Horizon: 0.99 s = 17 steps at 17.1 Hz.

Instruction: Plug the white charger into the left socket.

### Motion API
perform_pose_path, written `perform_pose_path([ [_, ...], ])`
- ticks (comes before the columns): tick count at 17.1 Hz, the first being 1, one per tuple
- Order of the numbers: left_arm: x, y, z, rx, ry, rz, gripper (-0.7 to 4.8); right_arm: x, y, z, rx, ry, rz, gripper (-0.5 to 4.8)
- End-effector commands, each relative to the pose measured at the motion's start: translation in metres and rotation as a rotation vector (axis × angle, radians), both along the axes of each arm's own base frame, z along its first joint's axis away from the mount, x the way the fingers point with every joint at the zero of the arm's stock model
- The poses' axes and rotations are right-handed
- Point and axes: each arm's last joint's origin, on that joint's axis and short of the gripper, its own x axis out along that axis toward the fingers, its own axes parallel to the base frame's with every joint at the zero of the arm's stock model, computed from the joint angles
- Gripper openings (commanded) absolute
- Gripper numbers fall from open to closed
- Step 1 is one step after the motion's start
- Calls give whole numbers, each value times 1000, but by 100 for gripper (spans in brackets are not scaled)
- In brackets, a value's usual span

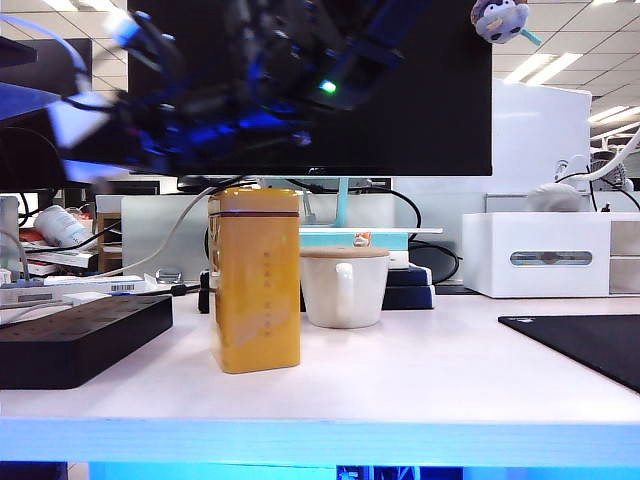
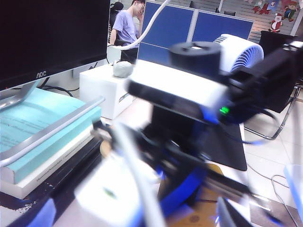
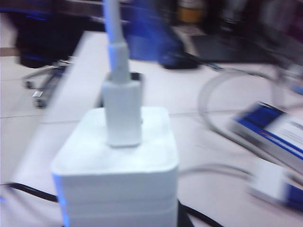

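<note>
The white charger [image 3: 116, 161] fills the near part of the right wrist view, its thin white cable [image 3: 113, 28] plugged into its upper face. My right gripper [image 3: 118, 210] is shut on it, the fingers hidden behind the block. In the exterior view both arms are a dark blur high in front of the monitor, with a white smear, probably the charger [image 1: 82, 122], at upper left. The black power strip [image 1: 80, 335] lies on the table far below it; its left socket cannot be made out from this low angle. My left gripper [image 2: 135, 218] stands open, facing the right arm and the blurred charger [image 2: 111, 194].
A tall yellow box [image 1: 256, 285] and a white mug [image 1: 343, 287] stand mid-table. A white box with a slot [image 1: 545, 255] sits at back right and a black mat [image 1: 585, 345] at front right. A monitor [image 1: 420, 90], books and cables crowd the back.
</note>
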Motion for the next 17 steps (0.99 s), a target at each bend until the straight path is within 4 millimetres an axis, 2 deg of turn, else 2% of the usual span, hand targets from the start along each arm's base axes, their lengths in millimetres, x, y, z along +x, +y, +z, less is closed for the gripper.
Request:
perform_pose_path([
  [1,-1,0,3,-3,-9,-7,479,14,-13,4,19,-33,-41,92],
  [5,0,-1,3,-4,-7,-10,479,8,-9,13,74,-13,17,92],
  [8,1,-2,3,9,7,5,479,1,-18,50,128,-73,-6,90],
  [9,1,-6,3,9,8,-5,479,-1,-26,66,152,-101,-17,90],
  [11,3,-13,2,12,13,-24,479,-6,-34,87,186,-132,-26,89],
  [14,7,-46,0,28,51,-100,479,-22,-52,133,255,-211,-70,89],
  [17,7,-87,-9,143,155,-83,479,-38,-65,165,307,-269,-91,89],
])
